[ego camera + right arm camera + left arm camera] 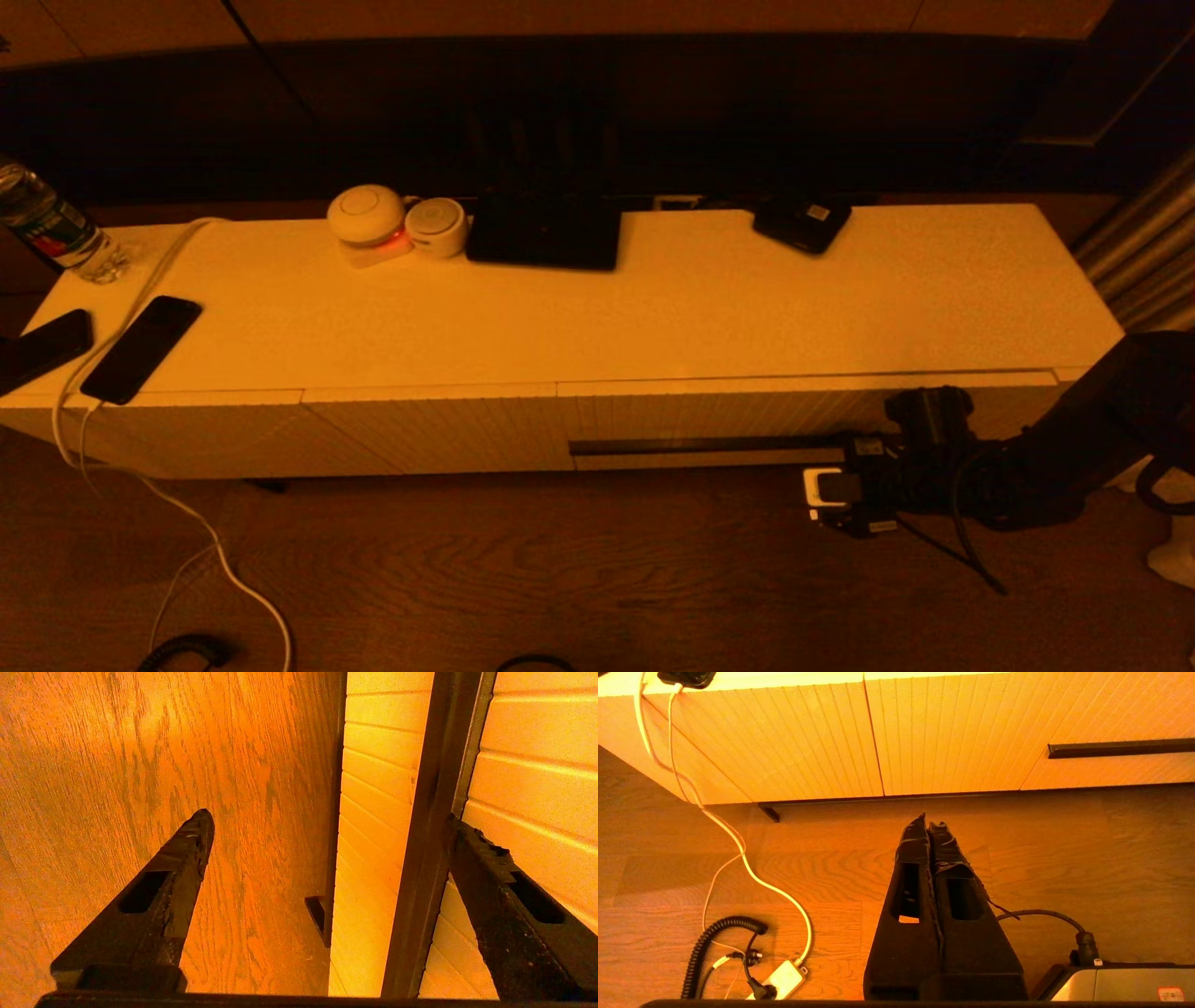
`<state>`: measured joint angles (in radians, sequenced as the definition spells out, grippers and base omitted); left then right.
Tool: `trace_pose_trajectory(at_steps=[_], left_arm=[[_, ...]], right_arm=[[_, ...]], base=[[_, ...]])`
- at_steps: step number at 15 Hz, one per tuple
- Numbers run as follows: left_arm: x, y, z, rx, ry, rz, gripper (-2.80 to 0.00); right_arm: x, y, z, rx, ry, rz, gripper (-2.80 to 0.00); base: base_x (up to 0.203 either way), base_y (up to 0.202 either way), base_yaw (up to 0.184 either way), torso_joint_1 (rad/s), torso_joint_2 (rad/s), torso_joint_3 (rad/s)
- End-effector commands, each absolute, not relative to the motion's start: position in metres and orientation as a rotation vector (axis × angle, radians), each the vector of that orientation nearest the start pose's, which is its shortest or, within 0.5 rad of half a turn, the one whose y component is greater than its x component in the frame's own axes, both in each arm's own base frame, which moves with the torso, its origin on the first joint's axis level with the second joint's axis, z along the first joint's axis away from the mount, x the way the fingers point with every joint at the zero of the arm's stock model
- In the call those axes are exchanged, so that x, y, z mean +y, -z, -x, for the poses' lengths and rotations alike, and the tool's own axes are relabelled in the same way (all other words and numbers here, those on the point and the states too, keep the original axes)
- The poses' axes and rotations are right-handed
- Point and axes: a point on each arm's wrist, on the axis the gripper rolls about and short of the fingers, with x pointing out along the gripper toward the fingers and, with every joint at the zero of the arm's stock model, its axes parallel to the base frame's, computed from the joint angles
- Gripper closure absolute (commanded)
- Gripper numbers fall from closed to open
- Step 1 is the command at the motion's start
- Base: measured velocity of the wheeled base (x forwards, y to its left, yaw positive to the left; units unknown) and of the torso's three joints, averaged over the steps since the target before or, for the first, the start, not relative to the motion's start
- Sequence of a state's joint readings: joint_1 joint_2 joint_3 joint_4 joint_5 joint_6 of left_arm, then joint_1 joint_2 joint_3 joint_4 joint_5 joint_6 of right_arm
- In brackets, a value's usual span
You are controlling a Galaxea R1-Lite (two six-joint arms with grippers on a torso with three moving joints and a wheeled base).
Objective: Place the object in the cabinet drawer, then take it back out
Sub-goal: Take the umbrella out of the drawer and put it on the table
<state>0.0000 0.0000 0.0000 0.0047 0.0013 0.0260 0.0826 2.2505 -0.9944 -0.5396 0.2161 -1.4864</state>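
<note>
While its two black fingers [187, 844] stand spread wide and hold nothing, the right gripper [826, 485] sits low at the front of the cabinet drawer [747, 415], with one finger at the dark handle slot [430, 812] and the other out over the wooden floor [140, 765]. That slot lies directly against the finger on the drawer side, and its long axis runs level along the drawer front, so any pull would probably have to come straight out from the cabinet [653, 308]. Closed flush for now, the drawer is white, wide and shallow, its face cut with fine ribs; the panels beside it share the ribbing but carry no slot. Well off to the robot's left, the left gripper [930, 826] hangs above the floor with its tapered fingers pressed together and empty, so the right arm is plainly the nearer one. Smooth and pale, the cabinet top carries two phones [140, 347], a bottle [47, 224] and small round gadgets [397, 224]. Which item is meant for the drawer cannot be told.
</note>
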Motion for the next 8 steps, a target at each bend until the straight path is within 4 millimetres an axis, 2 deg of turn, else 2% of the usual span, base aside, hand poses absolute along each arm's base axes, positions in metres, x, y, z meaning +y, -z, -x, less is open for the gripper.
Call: trace_pose_trajectory(at_steps=[1,8], left_arm=[[0.0000,-0.0750,0.0228,0.005,-0.001,-0.026,0.00],[0.0000,-0.0750,0.0228,0.005,-0.001,-0.026,0.00]], right_arm=[[0.0374,-0.0236,-0.3919,0.350,-0.751,1.369,-2.80],[0.0378,-0.0332,-0.3977,0.303,-0.707,1.382,-2.80]], base=[[0.000,0.000,0.000,0.000,0.00,0.000],[0.000,0.000,0.000,0.000,0.00,0.000]])
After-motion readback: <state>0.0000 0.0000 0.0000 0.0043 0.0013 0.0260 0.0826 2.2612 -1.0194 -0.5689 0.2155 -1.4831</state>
